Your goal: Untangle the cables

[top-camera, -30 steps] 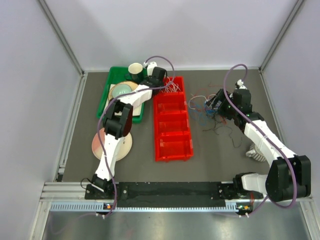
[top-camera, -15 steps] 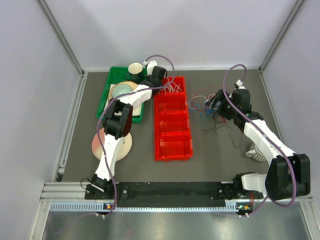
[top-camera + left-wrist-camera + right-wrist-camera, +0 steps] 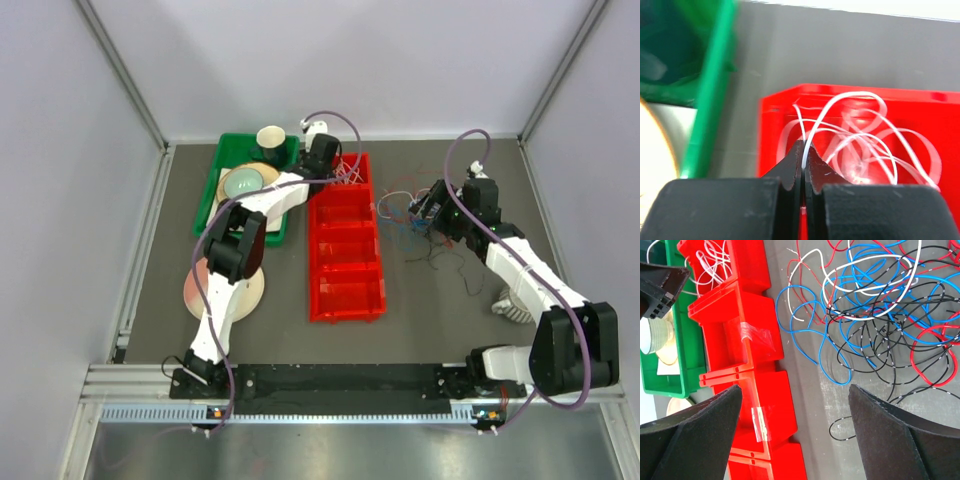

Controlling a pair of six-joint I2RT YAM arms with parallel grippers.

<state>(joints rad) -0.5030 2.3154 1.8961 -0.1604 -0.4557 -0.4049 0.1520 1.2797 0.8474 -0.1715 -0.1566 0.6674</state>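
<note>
A tangle of thin red, blue, white and black cables [image 3: 880, 305] lies on the grey table, right of the red bin; it also shows in the top view [image 3: 418, 222]. More white cables [image 3: 860, 137] lie in the far compartment of the red bin [image 3: 345, 240]. My left gripper [image 3: 803, 150] is shut on one white cable over that compartment; it also shows in the top view [image 3: 337, 168]. My right gripper [image 3: 795, 405] is wide open and empty above the tangle; it also shows in the top view [image 3: 432, 208].
A green tray [image 3: 225, 180] with a bowl, a plate and a dark cup [image 3: 271, 138] stands left of the bin. A pale plate [image 3: 240, 290] lies under the left arm. A whitish object [image 3: 510, 303] lies at the right. Grey walls close the table in.
My left gripper has moved a little to the right and farther over the bin's far compartment. My right arm has barely moved.
</note>
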